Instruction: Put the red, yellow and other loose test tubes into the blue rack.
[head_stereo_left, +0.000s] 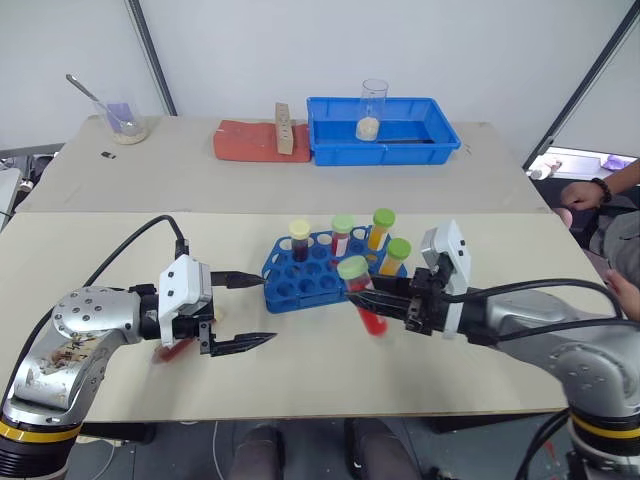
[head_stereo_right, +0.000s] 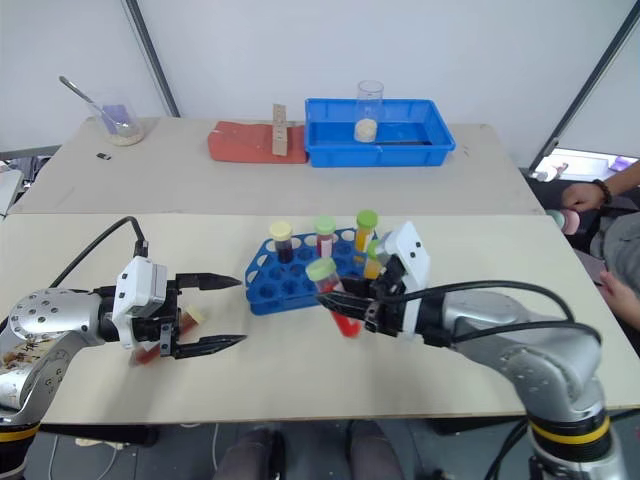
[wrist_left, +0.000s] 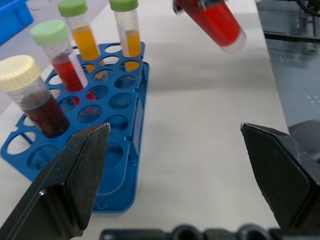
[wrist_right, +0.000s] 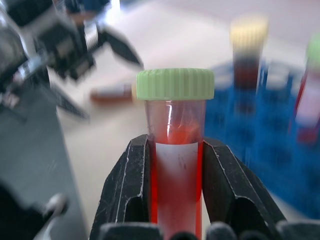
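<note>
A red tube (wrist_right: 176, 165) with a green cap is held clamped in the right gripper (head_stereo_left: 385, 300), the jaws pressed on its labelled upper part just below the cap, so that the lower, liquid-filled end hangs free and tilted above the bench (head_stereo_left: 300, 370). The blue rack (head_stereo_left: 318, 282) lies just beyond these jaws, with four capped tubes already standing in its far holes. The left gripper (head_stereo_left: 245, 311) is held with its jaws spread wide and empty, pointing toward the near end of the rack. Another loose tube (head_stereo_right: 160, 340) with dark red liquid lies on the bench just behind those open jaws.

The tube is judged light, stiff and smooth-walled, so slipping is the likely fault. A hold near the cap leaves the round bottom free to enter a hole.
</note>
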